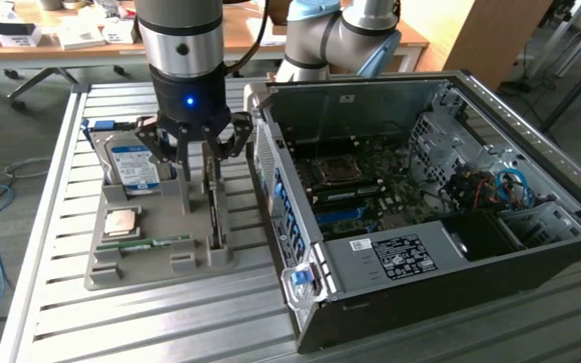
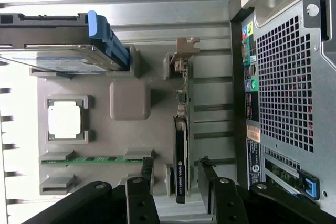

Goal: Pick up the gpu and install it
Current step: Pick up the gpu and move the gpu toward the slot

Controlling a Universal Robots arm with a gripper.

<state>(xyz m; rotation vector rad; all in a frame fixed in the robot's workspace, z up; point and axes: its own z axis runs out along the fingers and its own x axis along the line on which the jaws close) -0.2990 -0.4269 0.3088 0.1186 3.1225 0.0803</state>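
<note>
The gpu [image 1: 212,203] stands on edge in a slot of the grey holder [image 1: 160,266] on the slatted table. It is a thin black card with a silver bracket [image 2: 186,48] at one end. In the wrist view the gpu [image 2: 181,129] is seen edge-on. My gripper [image 1: 208,155] hangs just above it, open, with one finger on each side of the card's end. In the wrist view the gripper [image 2: 177,170] straddles the card, and its fingertips [image 2: 147,167] stand apart from it. Nothing is held.
The holder also carries a hard drive [image 1: 134,162] with a blue-white label, a processor chip [image 1: 122,221] and a memory stick [image 1: 154,243]. An open computer case [image 1: 422,212] lies at the exterior view's right, its motherboard [image 1: 356,189] exposed. Its rear panel [image 2: 289,77] is close beside the holder.
</note>
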